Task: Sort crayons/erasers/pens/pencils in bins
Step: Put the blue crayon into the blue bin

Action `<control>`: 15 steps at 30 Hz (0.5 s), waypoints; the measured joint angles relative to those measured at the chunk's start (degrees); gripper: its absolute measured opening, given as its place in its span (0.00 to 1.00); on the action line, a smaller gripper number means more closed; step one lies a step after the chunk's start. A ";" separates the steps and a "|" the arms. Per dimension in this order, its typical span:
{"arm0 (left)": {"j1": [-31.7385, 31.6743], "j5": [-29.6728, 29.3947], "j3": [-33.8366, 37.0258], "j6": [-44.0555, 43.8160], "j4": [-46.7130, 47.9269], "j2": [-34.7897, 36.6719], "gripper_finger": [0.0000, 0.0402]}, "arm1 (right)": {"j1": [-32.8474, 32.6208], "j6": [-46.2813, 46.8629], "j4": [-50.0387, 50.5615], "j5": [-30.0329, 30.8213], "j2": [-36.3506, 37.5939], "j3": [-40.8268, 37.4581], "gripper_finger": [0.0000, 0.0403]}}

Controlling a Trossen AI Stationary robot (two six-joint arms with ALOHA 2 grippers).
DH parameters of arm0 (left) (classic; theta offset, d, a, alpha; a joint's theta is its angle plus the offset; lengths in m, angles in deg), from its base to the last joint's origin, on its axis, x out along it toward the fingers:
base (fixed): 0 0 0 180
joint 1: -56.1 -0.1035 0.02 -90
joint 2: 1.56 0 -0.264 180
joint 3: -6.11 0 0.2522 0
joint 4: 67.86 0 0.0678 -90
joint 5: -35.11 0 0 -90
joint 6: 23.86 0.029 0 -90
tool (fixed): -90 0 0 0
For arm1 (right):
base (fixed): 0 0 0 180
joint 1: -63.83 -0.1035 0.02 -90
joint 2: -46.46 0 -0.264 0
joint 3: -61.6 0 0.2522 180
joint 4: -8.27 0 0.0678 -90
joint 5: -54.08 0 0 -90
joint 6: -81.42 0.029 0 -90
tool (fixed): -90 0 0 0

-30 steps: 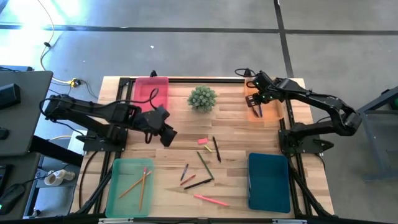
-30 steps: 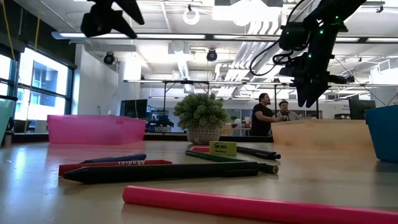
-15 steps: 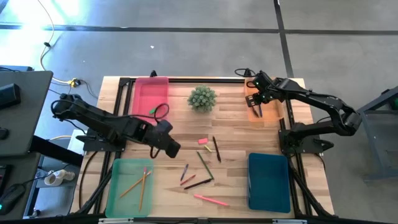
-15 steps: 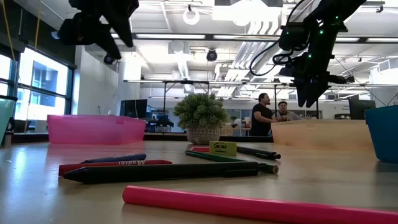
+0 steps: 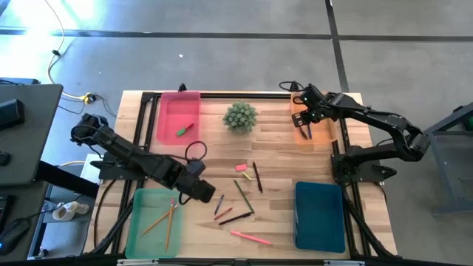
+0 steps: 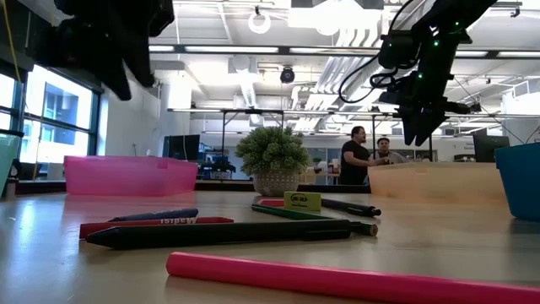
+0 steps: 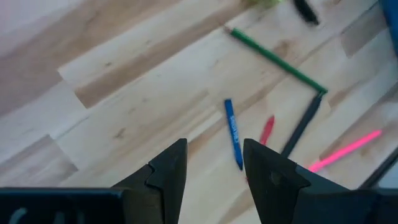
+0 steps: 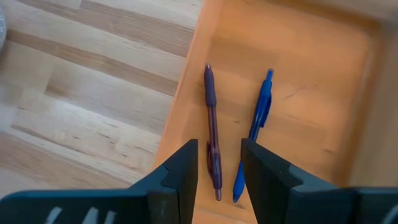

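Note:
My left gripper (image 5: 209, 195) (image 7: 214, 163) hangs open above the table, just left of a blue crayon (image 7: 233, 132) and a red crayon (image 7: 267, 129) that lie flat on the wood. Close by lie a green pencil (image 5: 244, 196), a black pen (image 5: 235, 218) and a pink pencil (image 5: 250, 237). A pink eraser (image 5: 240, 168) and a yellowish one (image 5: 248, 178) lie farther back. My right gripper (image 5: 304, 127) (image 8: 219, 168) hangs open over the orange bin (image 5: 298, 134), where a purple pen (image 8: 211, 124) and a blue pen (image 8: 256, 134) lie.
The pink bin (image 5: 168, 107) at the far left holds a green eraser (image 5: 185, 129). The green bin (image 5: 140, 225) at the near left holds orange pencils. The teal bin (image 5: 319, 216) stands at the near right. A potted plant (image 5: 240, 116) stands at the far middle; another black pen (image 5: 256, 177) lies behind the green pencil.
My left gripper has moved from beside the pink bin toward the table's near edge and a little right, sinking lower and rolling at the wrist, until it hangs by the crayons. Its fingers stay open. Nothing on the table has moved.

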 joint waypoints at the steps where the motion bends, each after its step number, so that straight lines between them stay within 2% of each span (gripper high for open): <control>1: 0.47 0.01 0.05 -0.08 0.27 -0.42 0.36 | 0.00 0.10 0.00 0.29 0.00 0.00 0.28; 9: 4.37 -0.75 0.08 -1.57 -1.79 -3.12 0.36 | 0.01 0.47 -0.28 0.48 0.00 0.00 0.28; 15: 6.51 -1.02 0.05 -1.14 -9.19 -5.40 0.36 | 0.00 0.50 0.10 0.60 0.00 0.00 0.28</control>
